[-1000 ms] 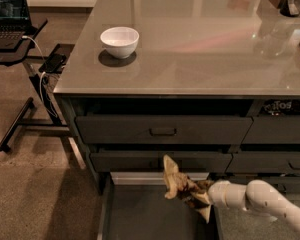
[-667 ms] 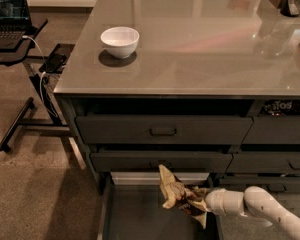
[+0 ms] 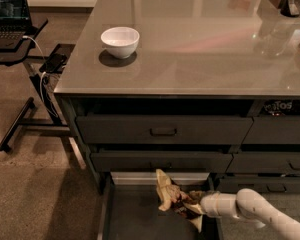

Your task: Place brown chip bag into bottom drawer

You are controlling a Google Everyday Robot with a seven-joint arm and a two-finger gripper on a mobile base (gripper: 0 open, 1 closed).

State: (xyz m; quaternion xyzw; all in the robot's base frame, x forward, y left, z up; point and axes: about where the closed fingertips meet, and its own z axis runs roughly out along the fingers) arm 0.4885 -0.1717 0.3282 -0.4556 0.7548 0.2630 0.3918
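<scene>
The brown chip bag (image 3: 166,193) is crumpled, tan with a dark brown panel, and hangs just above the floor of the open bottom drawer (image 3: 132,219). My gripper (image 3: 190,206) reaches in from the right on a white arm (image 3: 242,206) and is shut on the bag's right end, with its fingers mostly buried in the foil. The bag sits toward the drawer's back right, below the pale inner back strip (image 3: 140,177). I cannot tell whether the bag touches the drawer floor.
Two handled closed drawers (image 3: 162,131) lie above the open one. The right-hand drawer column (image 3: 270,164) stands beside my arm. A white bowl (image 3: 120,40) sits on the grey countertop (image 3: 200,49). A laptop stand (image 3: 20,59) with cables stands at the left.
My gripper has carried the bag down and slightly left, lower into the open bottom drawer. The bowl and the drawers have not moved.
</scene>
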